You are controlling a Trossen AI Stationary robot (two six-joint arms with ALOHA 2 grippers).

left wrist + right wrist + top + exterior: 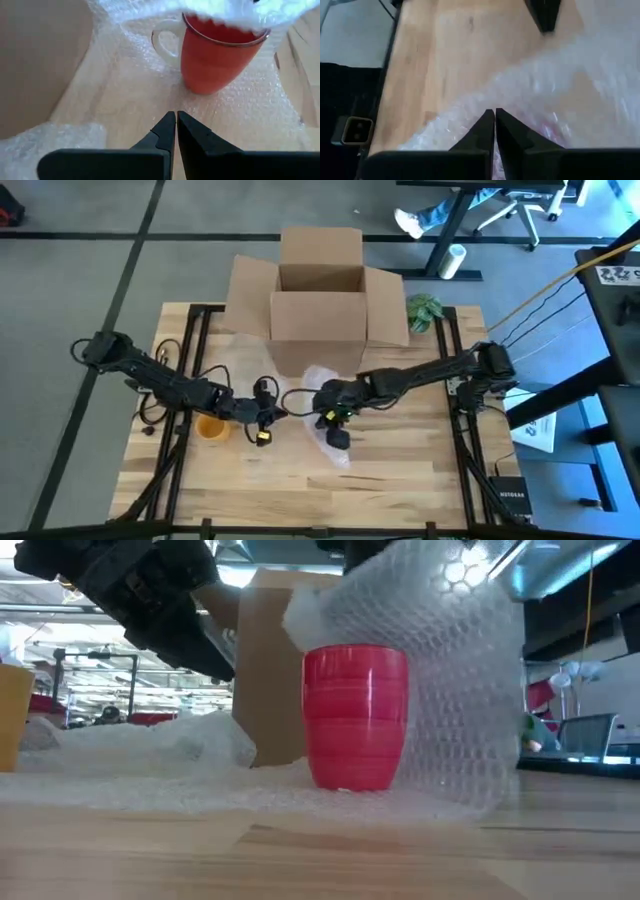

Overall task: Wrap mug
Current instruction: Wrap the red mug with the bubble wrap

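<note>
Low view had the red mug [355, 718] standing upright on the sheet of bubble wrap [455, 690], which lay under it and rose up behind and over it on the side away from the cardboard box [265, 670]. Nothing could be made out inside the mug from that level. From the left wrist view, a fold of the wrap hung over part of the mug's rim, its pale handle stuck out to one side, and its interior stayed hidden.

From the high view, the cardboard box sat at the far middle of the wooden counter [400, 470] with its flaps spread open; its inside showed only bare cardboard. An orange cup [211, 426] stood near the left arm, well apart from the mug; its contents could not be told.

The left arm reached from the counter's left edge toward the centre, its left tool [176, 126] held low just short of the mug, fingers pressed together on nothing. The right arm stretched in from the right edge, bent down at the wrist over the wrap. The right tool [494, 125] had its fingers closed, pinching the bubble wrap and holding it lifted above the mug.
</note>
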